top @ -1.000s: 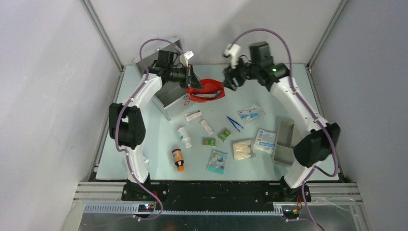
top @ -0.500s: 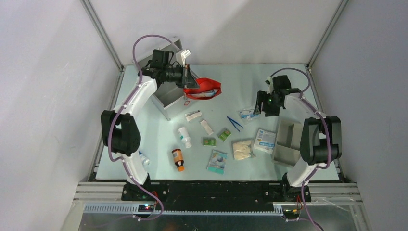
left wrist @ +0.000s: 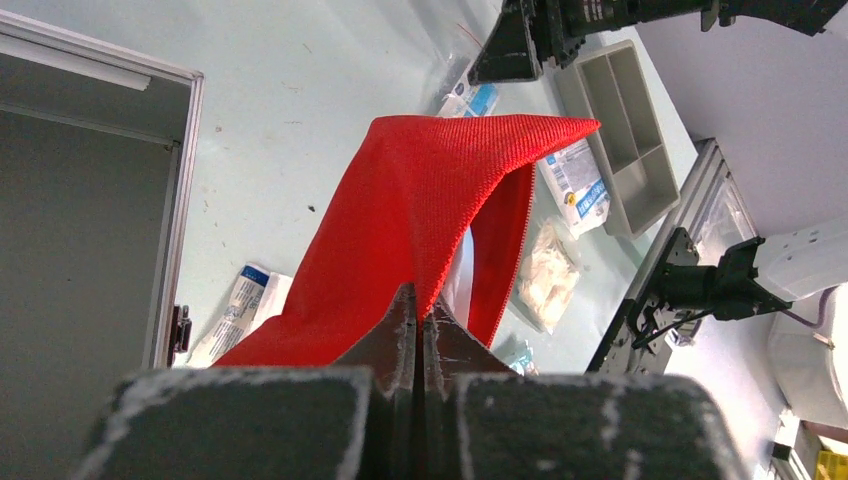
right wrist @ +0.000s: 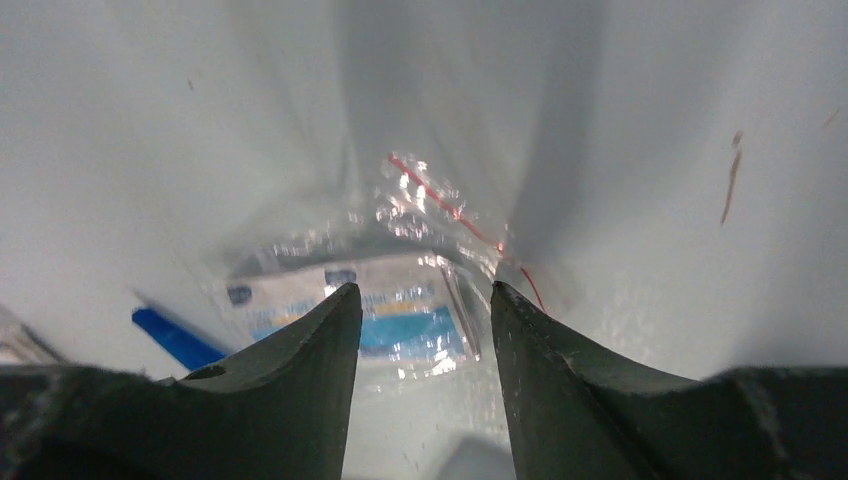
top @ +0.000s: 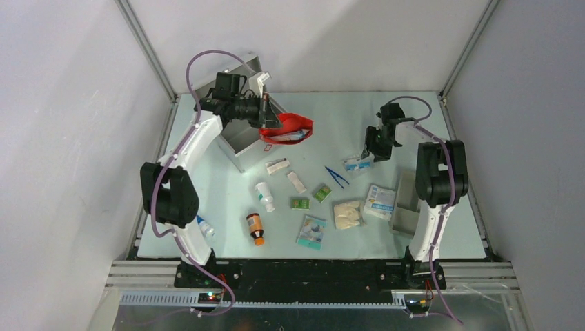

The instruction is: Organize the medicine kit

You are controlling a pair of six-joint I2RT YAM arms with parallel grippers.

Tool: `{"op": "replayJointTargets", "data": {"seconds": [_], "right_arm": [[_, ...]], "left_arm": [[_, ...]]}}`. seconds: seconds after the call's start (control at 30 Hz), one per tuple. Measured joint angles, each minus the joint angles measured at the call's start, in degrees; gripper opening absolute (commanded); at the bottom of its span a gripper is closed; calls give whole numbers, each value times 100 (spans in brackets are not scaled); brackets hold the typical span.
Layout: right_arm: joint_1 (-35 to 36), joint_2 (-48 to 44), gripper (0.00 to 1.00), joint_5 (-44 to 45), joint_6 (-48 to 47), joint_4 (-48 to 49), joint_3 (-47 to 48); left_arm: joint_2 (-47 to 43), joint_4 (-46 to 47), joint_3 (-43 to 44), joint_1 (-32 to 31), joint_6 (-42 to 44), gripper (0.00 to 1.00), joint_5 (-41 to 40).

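The medicine kit [top: 240, 138] is a silver case standing open at the back left, and its grey inside [left wrist: 80, 250] fills the left of the left wrist view. My left gripper [top: 269, 118] [left wrist: 416, 300] is shut on the edge of a red fabric pouch [top: 288, 129] [left wrist: 420, 200], which hangs just right of the case. My right gripper [top: 373, 152] [right wrist: 420, 292] is open, tips down over a clear bag [top: 359, 163] [right wrist: 400, 300] holding a blue-and-white packet. One finger stands on either side of the bag's near end.
A grey divided tray [top: 407, 203] lies at the right edge. Loose on the table are blue tweezers [top: 336, 176], a white bottle [top: 263, 196], a brown bottle [top: 255, 229], a gauze pack [top: 347, 214], small sachets [top: 321, 192] and tubes [top: 278, 165].
The right arm left the pouch, swung right and came down over the clear bag. The left gripper drew the red pouch slightly left toward the case.
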Motion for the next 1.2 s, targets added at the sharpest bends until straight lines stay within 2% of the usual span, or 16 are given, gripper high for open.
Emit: {"op": "replayJointTargets", "data": {"seconds": [0.13, 0.37, 0.4, 0.53, 0.63, 0.7, 0.8, 0.83, 0.9, 0.97, 1.1, 1.2], "right_arm": [[144, 278, 36, 313, -22, -17, 387], [498, 361, 33, 885, -186, -48, 490], [538, 361, 30, 931, -238, -48, 485], [623, 332, 3, 1078, -450, 15, 413], [654, 328, 0, 1086, -621, 79, 400], [662, 328, 2, 1091, -673, 70, 417], [564, 328, 20, 887, -669, -48, 490], [516, 317, 23, 713, -684, -118, 529], [385, 247, 37, 267, -815, -289, 616], [221, 92, 45, -304, -1233, -538, 769], [57, -374, 52, -1360, -2907, -957, 951], [245, -719, 54, -1845, -5029, -1456, 857]], "left_arm": [[-68, -68, 0, 0, 17, 0, -81], [-83, -114, 2, 26, 55, 0, -111], [-83, -116, 2, 28, 55, 0, -116], [-81, -157, 44, 33, 55, 0, -125], [-81, -173, 142, 33, 52, 0, -131], [-79, -170, 208, 35, 52, 0, -138], [-79, -168, 245, 37, 55, 0, -142], [-79, -170, 245, 37, 55, 0, -146], [-79, -173, 245, 37, 57, 0, -155], [-79, -175, 245, 37, 57, 0, -162], [-79, -186, 245, 37, 57, 0, -186], [-79, -188, 245, 37, 57, 0, -188]]}}
